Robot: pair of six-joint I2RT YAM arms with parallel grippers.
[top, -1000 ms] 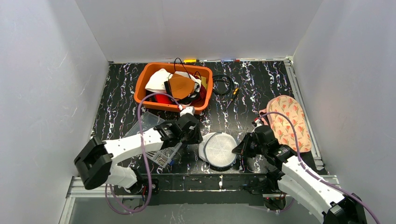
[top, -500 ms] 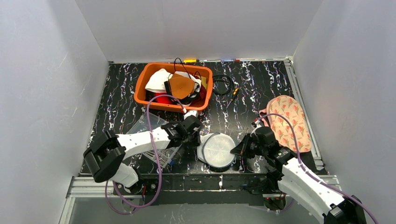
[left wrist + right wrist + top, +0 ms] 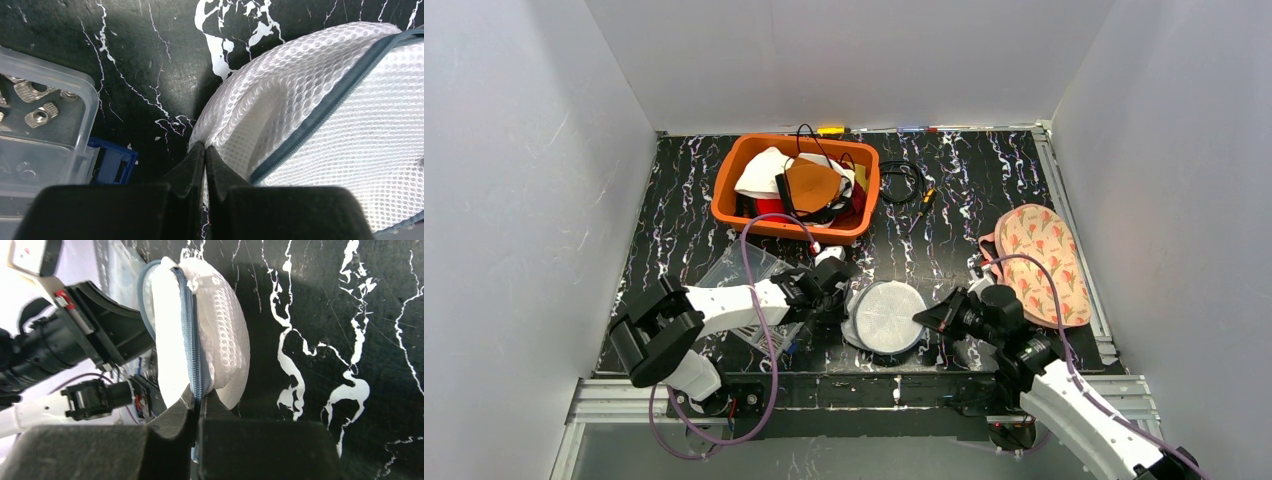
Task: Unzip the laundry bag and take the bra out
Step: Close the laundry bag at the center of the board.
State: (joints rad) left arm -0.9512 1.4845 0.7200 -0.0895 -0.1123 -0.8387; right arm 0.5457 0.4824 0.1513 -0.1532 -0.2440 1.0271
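The laundry bag (image 3: 886, 316) is a round white mesh pouch with a blue zipper, lying near the table's front edge between the two arms. My left gripper (image 3: 840, 297) is at the bag's left side, shut on a fold of its mesh (image 3: 235, 125) just outside the zipper (image 3: 325, 105). My right gripper (image 3: 921, 318) is at the bag's right side, shut on the zipper band (image 3: 192, 340) at the rim. The bag (image 3: 220, 340) is face up between them, with a white tab (image 3: 199, 284) at the zipper's far end. The bra is hidden.
An orange basket (image 3: 724, 200) of clothes stands at the back. A clear plastic box (image 3: 749, 270) of metal parts lies under the left arm, with a blue clip (image 3: 112, 162) beside it. A black cable (image 3: 902, 182) and a floral padded fabric piece (image 3: 1036, 262) lie to the right.
The left gripper has closed onto the bag's mesh edge. The left arm dropped lower and the bag shifted slightly away from the front edge. The right gripper stayed shut on the zipper.
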